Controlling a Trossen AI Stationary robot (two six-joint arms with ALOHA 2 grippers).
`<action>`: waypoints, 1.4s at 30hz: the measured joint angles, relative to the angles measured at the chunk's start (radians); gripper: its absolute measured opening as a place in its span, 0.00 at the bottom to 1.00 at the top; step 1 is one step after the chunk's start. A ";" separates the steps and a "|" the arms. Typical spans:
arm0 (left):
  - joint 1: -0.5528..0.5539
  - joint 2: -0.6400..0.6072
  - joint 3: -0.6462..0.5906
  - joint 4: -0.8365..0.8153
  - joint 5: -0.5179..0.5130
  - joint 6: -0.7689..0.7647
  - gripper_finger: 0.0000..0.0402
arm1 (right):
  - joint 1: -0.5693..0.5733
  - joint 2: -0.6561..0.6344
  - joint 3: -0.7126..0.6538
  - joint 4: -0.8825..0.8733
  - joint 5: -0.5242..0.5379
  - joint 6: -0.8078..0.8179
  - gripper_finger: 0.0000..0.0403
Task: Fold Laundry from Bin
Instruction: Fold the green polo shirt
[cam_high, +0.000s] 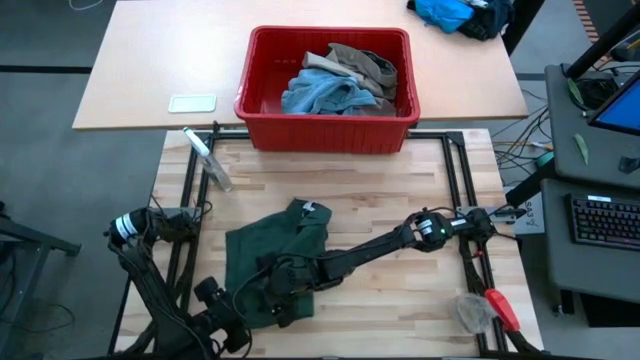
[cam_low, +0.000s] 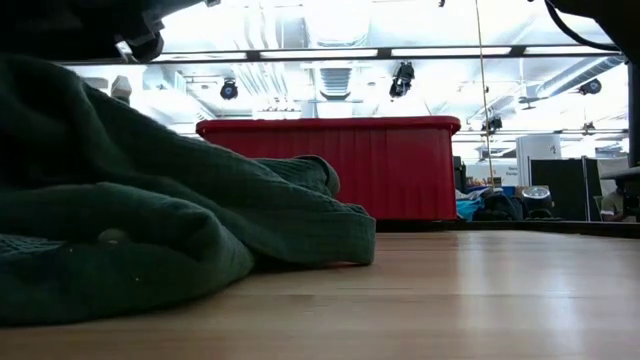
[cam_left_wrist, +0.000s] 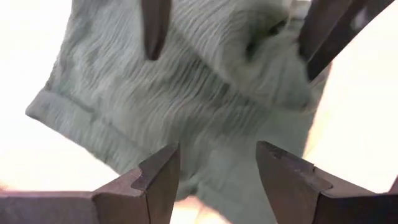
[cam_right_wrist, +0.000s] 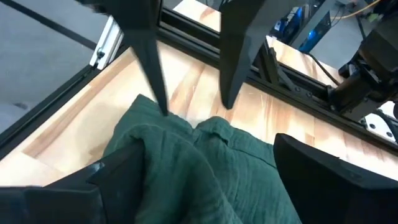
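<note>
- At 12 o'clock from above: the bin (cam_high: 262, 95), bright red, on a pale tabletop just beyond the butcher-block work table (cam_high: 400, 180).
- Holds two pieces of the laundry in a heap: the light blue piece (cam_high: 320, 93) toward 8 o'clock inside the tub, the khaki-taupe piece (cam_high: 365, 62) toward 1 o'clock, overlapping.
- On the work table, toward 7 o'clock from its centre and well apart from the bin: the dark green shorts (cam_high: 262, 250), rumpled, partly doubled over, with a pale label at the 12 o'clock edge.
- Reaching in from a base at 3 o'clock, low across the wood: the right arm, ending over the shorts' 6 o'clock edge.
- Right gripper (cam_right_wrist: 208, 149): released, fingers spread wide, green cloth bunched up between them but not pinched.
- Coming up from the 7 o'clock corner: the left arm, meeting the same edge of the shorts, just beside the right one.
- Left gripper (cam_left_wrist: 217, 155): still closed on the green cloth, tips down at the cloth's hem.
- From table height: green folds filling the 9 o'clock half, the red tub behind them.
- Elsewhere: a flat white card (cam_high: 192, 102) at 10 o'clock on the pale tabletop, a red-handled tool (cam_high: 500, 308) at the 5 o'clock corner, a bright blue cloth heap (cam_high: 450, 12) at 1 o'clock.
</note>
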 joint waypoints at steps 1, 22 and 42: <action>0.000 0.001 -0.001 0.009 -0.016 -0.006 0.48 | -0.001 0.000 -0.001 -0.001 0.000 0.006 0.81; 0.003 0.003 -0.038 0.107 -0.117 0.008 0.60 | -0.011 -0.056 -0.020 -0.331 0.115 0.018 0.85; 0.009 0.005 -0.287 0.368 -0.200 0.086 0.60 | -0.004 -0.411 -0.507 -0.333 0.140 0.177 0.85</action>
